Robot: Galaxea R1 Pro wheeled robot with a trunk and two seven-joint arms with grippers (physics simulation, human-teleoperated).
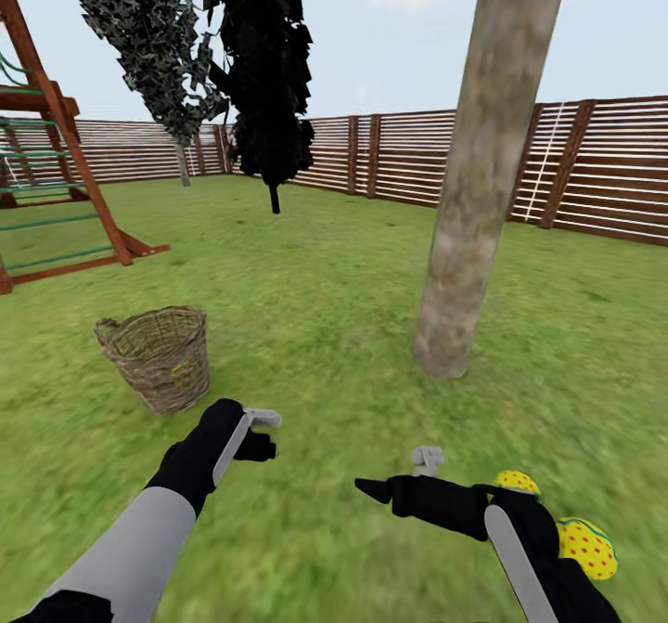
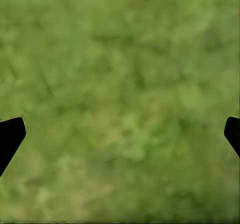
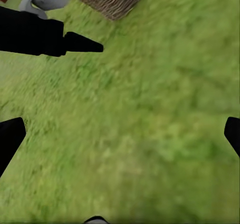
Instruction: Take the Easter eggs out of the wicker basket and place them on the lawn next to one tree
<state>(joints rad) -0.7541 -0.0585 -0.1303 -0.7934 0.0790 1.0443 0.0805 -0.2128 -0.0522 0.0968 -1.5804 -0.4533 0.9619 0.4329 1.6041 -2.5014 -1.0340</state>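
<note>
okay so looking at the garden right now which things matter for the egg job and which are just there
Job:
- two Easter eggs on the lawn beside the right arm
- wicker basket
- pale-trunked tree

Just there:
- wooden play frame
- dark columnar tree
- slat fence

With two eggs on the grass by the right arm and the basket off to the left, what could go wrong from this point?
1. The two Easter eggs lie right beside the right forearm, partly hidden by it; a swing of that arm could knock them away from the tree.
2. Something yellow shows through the wicker basket weave, possibly the third egg; it may get left behind.
3. Both the left hand and right hand are open and empty, so the basket could tip during a reach-in.
</note>
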